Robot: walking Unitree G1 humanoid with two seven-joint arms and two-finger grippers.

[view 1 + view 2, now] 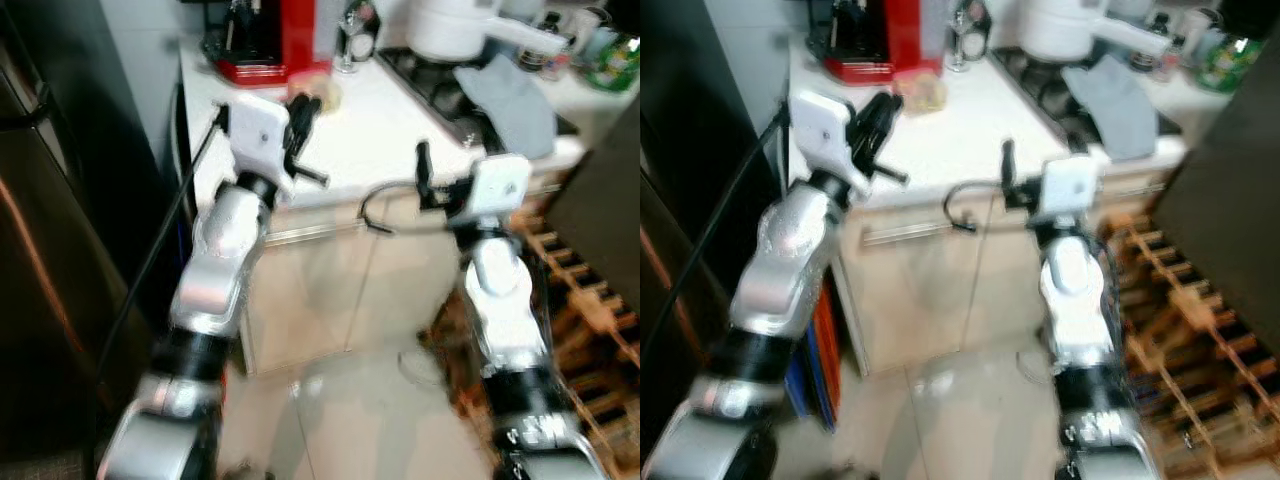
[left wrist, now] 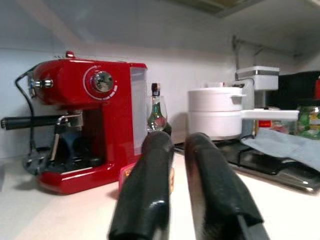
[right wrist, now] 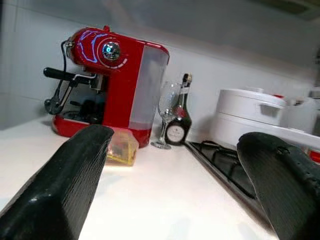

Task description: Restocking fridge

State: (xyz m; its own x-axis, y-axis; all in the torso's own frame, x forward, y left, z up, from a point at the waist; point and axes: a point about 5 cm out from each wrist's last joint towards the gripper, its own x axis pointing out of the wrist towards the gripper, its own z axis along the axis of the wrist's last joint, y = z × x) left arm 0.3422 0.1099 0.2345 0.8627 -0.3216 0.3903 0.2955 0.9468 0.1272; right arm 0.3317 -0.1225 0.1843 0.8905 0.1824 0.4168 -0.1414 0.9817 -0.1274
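The dark fridge [image 1: 50, 250] stands shut at my far left, beside the white counter [image 1: 380, 130]. A small yellowish clear container [image 3: 121, 146] sits on the counter in front of the red coffee machine [image 1: 270, 40]. My left gripper [image 1: 303, 112] is raised over the counter's front edge, just short of that container. Its fingers [image 2: 150, 190] are almost together with nothing between them. My right gripper [image 3: 172, 155] hovers at the counter's front edge further right, and its fingers [image 3: 65, 185] are spread wide and empty.
A wine glass [image 3: 167, 117] and a dark bottle [image 3: 180, 125] stand beside the coffee machine. A white pot [image 1: 450, 30] and a grey cloth [image 1: 510, 95] rest on the stove. A wooden rack [image 1: 585, 330] and a dark panel [image 1: 600, 200] are at the right. Pale cabinets [image 1: 320, 290] are below.
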